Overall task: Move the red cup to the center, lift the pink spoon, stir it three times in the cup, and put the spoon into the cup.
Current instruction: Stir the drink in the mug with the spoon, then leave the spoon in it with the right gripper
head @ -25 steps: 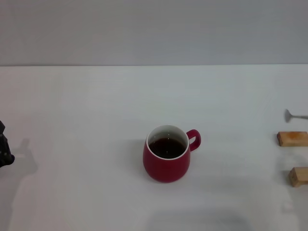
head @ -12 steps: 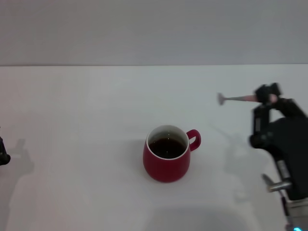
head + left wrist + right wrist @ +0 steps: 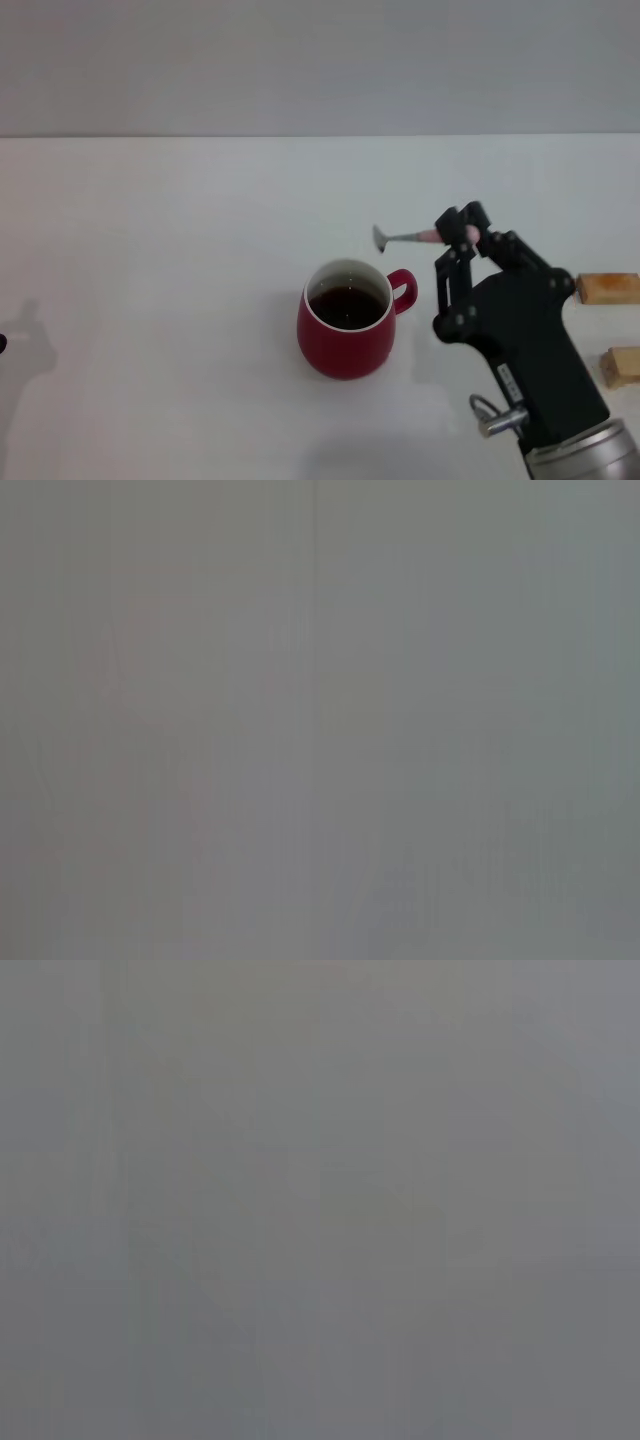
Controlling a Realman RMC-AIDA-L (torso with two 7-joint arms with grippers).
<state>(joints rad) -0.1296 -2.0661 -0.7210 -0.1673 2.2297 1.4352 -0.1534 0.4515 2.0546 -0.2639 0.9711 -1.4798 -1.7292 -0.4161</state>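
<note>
A: What is nearest, down at the bottom of the head view?

B: The right arm. Its big black body fills the lower right of the frame, with a silver ring at the very bottom edge.

A: And its hand?

B: The right gripper (image 3: 461, 232) is up at the end of the arm, right of the middle of the frame. Its fingers are pinched tight on the pink spoon (image 3: 410, 236).

A: How does the spoon sit?

B: It lies almost flat in the air. The pink handle is in the fingers, and the grey metal bowl sticks out toward the left of the frame. The bowl end is above the cup in the picture, close to the handle side, and it is not in the cup.

A: Where is the red cup (image 3: 346, 331)?

B: It stands upright on the white table (image 3: 160, 250), just below the middle of the frame. Its loop handle points to the right, toward the gripper. Dark drink fills the white inside.

A: Anything else?

B: Two small wooden blocks (image 3: 608, 288) lie at the right edge, just right of the arm.

A: And the left gripper?

B: Just its black tip shows, and a faint shadow lies at the left edge. Both wrist views are plain grey and show nothing.
</note>
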